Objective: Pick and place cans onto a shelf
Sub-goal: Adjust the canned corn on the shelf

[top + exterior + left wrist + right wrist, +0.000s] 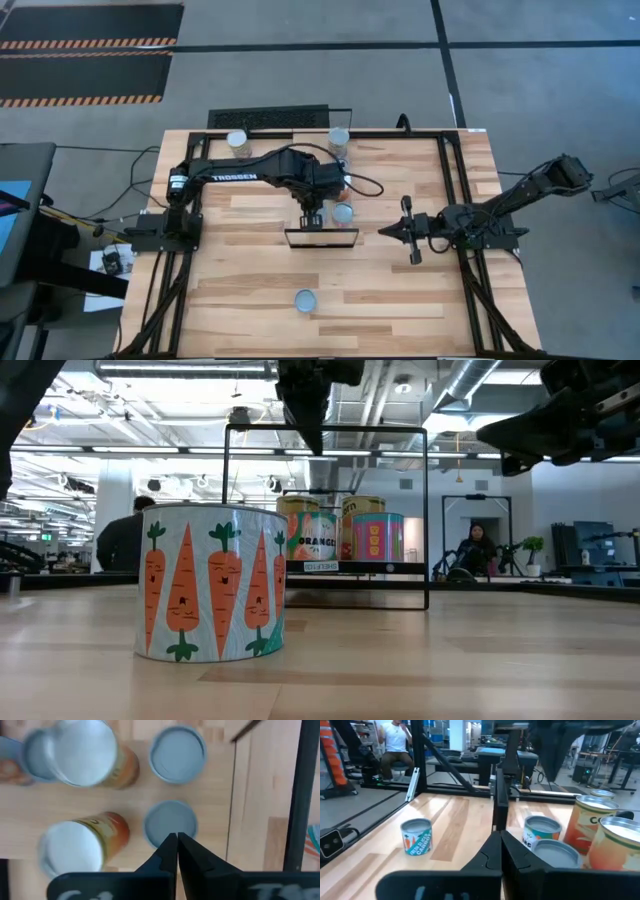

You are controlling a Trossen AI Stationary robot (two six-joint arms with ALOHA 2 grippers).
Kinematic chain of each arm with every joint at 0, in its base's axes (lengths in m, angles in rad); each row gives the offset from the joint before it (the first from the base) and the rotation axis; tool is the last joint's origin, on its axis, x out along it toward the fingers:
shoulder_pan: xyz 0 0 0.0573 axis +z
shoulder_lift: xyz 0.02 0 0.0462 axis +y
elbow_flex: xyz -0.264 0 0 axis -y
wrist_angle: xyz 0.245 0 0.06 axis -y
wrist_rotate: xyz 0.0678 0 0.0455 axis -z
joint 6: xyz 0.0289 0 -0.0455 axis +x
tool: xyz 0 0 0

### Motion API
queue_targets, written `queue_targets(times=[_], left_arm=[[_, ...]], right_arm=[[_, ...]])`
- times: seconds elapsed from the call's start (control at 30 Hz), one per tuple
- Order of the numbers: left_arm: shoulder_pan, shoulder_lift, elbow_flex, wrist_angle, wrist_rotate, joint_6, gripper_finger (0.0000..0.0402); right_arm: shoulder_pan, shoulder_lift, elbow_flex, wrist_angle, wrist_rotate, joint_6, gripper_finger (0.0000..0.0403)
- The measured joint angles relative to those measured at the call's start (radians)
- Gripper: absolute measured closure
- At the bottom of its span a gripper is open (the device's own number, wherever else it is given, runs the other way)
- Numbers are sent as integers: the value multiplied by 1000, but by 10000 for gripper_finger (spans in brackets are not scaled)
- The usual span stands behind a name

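The slatted wooden worktop (400,300) carried everything. The shelf (321,238), a thin black frame, stood near its middle. The left arm reached from the worktop's left edge to the shelf, its gripper (311,218) poised above the shelf with jaws closed on nothing. The right gripper (384,231) waited just right of the shelf, jaws also closed and empty. A carrot-labelled can (305,300) stood alone near the front edge. Some cans (343,212) sat beside the left gripper; two more cans (238,140) (339,137) stood at the back edge.
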Motion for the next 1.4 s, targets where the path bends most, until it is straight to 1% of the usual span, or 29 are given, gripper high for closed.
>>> queue_targets(times=[0.07, 0.13, 0.27, 0.4, 0.53, 0.63, 0.7, 0.77, 0.9, 1.1, 1.3, 1.4], left_arm=[[-7, -14, -11, 45, -16, 0, 401], [-16, -42, -59, 115, -17, 0, 401], [-26, -133, -230, 317, -34, -9, 401], [-16, -248, -396, 469, -90, -21, 401], [43, -346, -526, 553, -138, -26, 401], [110, -378, -605, 625, -123, -4, 401], [155, -385, -640, 640, -107, 33, 401], [196, -382, -669, 665, -82, 82, 401], [257, -382, -700, 718, 15, 149, 401], [291, -380, -700, 706, 93, 194, 401], [292, -350, -701, 675, 106, 239, 401], [290, -323, -701, 680, 113, 251, 401]], right_arm=[[29, 0, 0, 0, 33, 0, 394], [56, 0, 0, 0, 65, 0, 394], [106, 0, 0, 4, 115, 0, 394], [145, 0, 0, 7, 152, 3, 394], [166, 0, 0, 14, 193, 7, 394], [166, 0, 0, 12, 222, 12, 394], [160, 0, 1, 11, 224, 26, 394], [151, 0, 3, 10, 225, 35, 394], [134, 0, 3, 11, 232, 35, 394], [104, 0, 34, 3, 247, -2, 394], [76, 0, 92, -2, 245, -155, 394], [53, 0, 120, -35, 245, -199, 394]])
